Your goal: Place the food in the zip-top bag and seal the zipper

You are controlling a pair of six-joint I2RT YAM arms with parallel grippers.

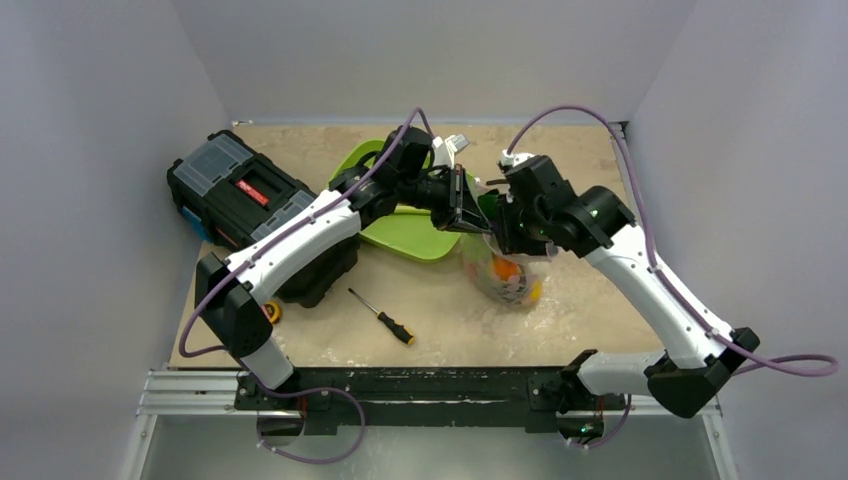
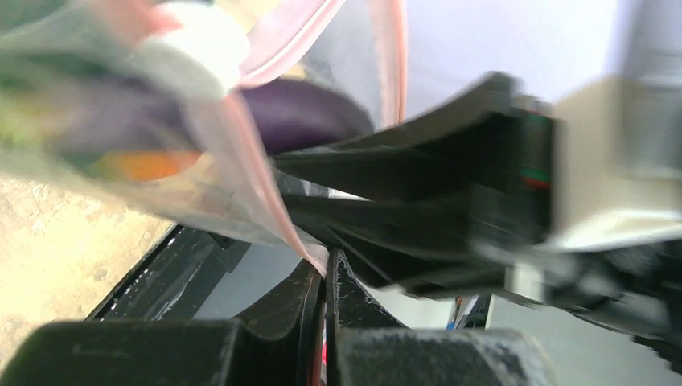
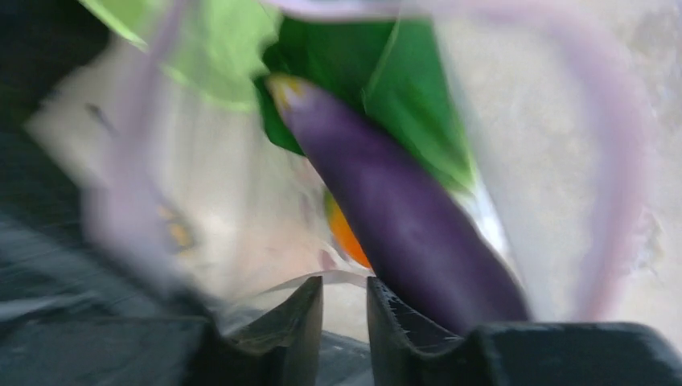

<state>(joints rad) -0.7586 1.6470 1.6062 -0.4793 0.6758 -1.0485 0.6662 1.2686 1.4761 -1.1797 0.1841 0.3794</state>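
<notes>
The clear zip-top bag [image 1: 508,278] hangs between my two grippers, above the table, with food inside: an orange piece [image 1: 505,268], a purple eggplant [image 3: 402,209], a green leafy piece [image 3: 362,72]. My left gripper [image 1: 468,213] is shut on the bag's pinkish zipper strip [image 2: 269,201]; the strip runs into its closed tips [image 2: 326,269]. My right gripper [image 1: 497,230] is at the bag's mouth, jaws a little apart [image 3: 344,283], the bag's edge lying across its tips and the eggplant against its right finger. The right gripper's black fingers [image 2: 402,185] show close in the left wrist view.
The lime-green tray [image 1: 400,232] lies just left of the bag, under my left arm. A black toolbox [image 1: 250,195] stands at the left. A screwdriver [image 1: 385,318] lies on the table in front. The rail [image 1: 400,385] runs along the near edge.
</notes>
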